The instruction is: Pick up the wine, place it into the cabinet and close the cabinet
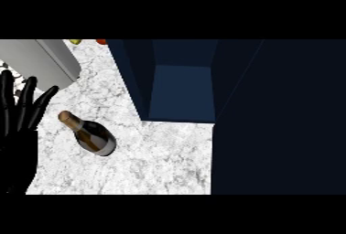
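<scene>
Here's the dark glass wine bottle (93, 135) with its gold-foil neck, standing on the white-and-grey marbled counter (155, 155), neck leaning toward the upper left in this steep view. Nothing touches it. Over at the left edge, the robot's black left hand (19, 119) rests open, fingers straight and spread, pointing up, just beside the bottle but apart from it. To the right, the dark navy cabinet (182, 91) stands open, its blue interior showing. A grey boxy appliance (47, 59) sits at the upper left corner.
</scene>
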Controlling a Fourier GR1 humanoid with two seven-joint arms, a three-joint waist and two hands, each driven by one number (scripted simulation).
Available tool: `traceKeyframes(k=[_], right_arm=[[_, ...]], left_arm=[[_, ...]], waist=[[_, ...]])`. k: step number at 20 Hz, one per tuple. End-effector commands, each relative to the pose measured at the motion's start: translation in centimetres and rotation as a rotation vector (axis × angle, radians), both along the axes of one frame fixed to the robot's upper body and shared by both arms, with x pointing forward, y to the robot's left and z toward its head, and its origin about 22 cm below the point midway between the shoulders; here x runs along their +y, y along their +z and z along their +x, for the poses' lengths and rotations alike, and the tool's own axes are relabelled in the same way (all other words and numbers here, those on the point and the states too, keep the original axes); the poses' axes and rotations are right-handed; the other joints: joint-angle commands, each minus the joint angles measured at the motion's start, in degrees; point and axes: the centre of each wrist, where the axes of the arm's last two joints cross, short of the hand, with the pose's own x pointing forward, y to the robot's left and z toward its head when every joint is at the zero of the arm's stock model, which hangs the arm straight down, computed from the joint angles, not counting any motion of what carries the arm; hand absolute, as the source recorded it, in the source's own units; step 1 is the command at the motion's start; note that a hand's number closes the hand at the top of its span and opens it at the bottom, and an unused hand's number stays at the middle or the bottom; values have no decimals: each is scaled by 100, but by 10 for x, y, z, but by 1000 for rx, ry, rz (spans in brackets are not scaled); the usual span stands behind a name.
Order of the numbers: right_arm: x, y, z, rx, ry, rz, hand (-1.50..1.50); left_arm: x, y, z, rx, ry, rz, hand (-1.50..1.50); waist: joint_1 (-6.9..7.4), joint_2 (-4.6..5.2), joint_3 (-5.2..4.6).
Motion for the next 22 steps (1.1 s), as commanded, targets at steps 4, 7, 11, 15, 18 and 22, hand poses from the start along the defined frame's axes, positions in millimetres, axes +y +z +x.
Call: traceKeyframes(k=[4, 7, 11, 15, 18, 22], right_arm=[[-2, -4, -29, -11, 18, -22, -150], [30, -8, -32, 87, 336, -19, -150], [29, 10, -60, 109, 399, -35, -150], [18, 31, -91, 118, 374, -21, -150], [20, 40, -88, 123, 378, -22, -150], [22, 57, -114, 118, 390, -30, -150]], left_arm=[[-2, 5, 51, 71, 186, -29, -150], [-14, -6, 64, 271, 161, -206, -150], [-41, 25, 86, 298, 181, -226, -150], [-79, 53, 82, 315, 182, -221, -150], [-101, 64, 69, 306, 155, -229, -150], [-116, 85, 70, 331, 170, -238, -150]], waist=[[-335, 236, 181], [-356, 270, 180], [-337, 216, 179], [-281, 203, 180], [-220, 213, 177], [-256, 193, 179]])
